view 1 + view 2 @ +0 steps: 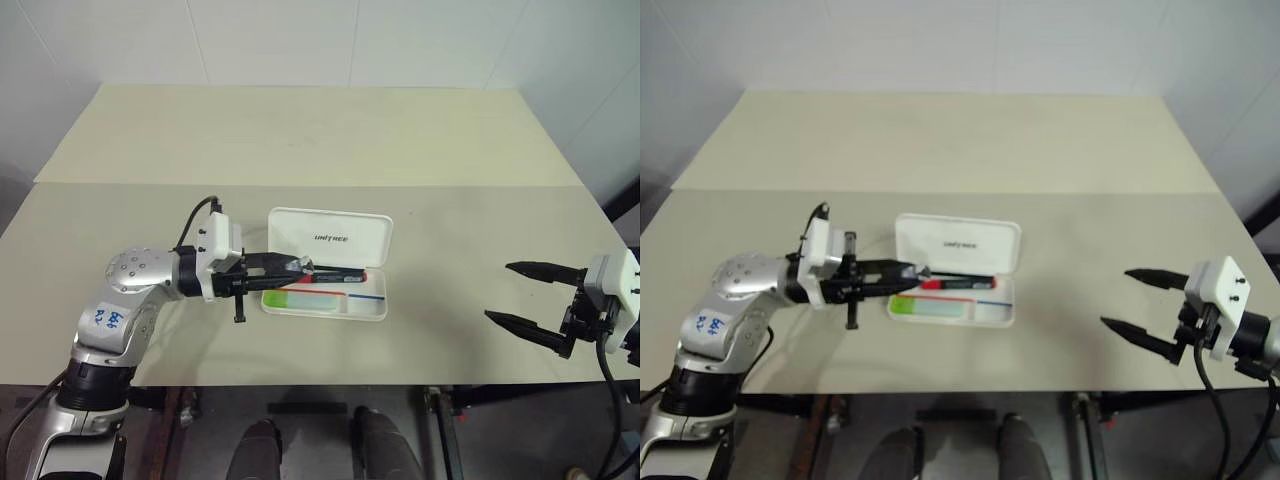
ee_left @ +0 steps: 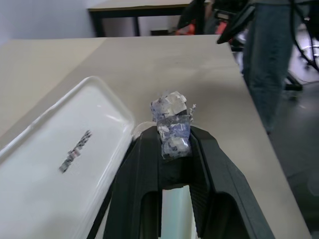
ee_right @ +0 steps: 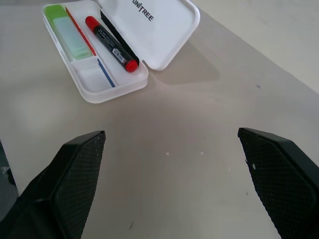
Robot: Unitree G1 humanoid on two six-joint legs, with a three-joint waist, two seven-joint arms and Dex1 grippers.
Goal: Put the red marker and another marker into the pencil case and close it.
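Fingers of my left gripper (image 1: 300, 266) sit nearly closed, holding nothing, over the open case (image 3: 164, 37), where the red marker (image 3: 110, 44) and green block (image 3: 65, 27) lie, while my right gripper (image 1: 530, 297) gapes empty, well apart.

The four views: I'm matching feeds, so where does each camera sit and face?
Left eye and right eye views: on the head, looking down on the beige table, both arms in view.
Left wrist view: along the left pincer, at the lid of the white hinged plastic pencil case.
Right wrist view: between the right pincer fingers.
Shared: that case.
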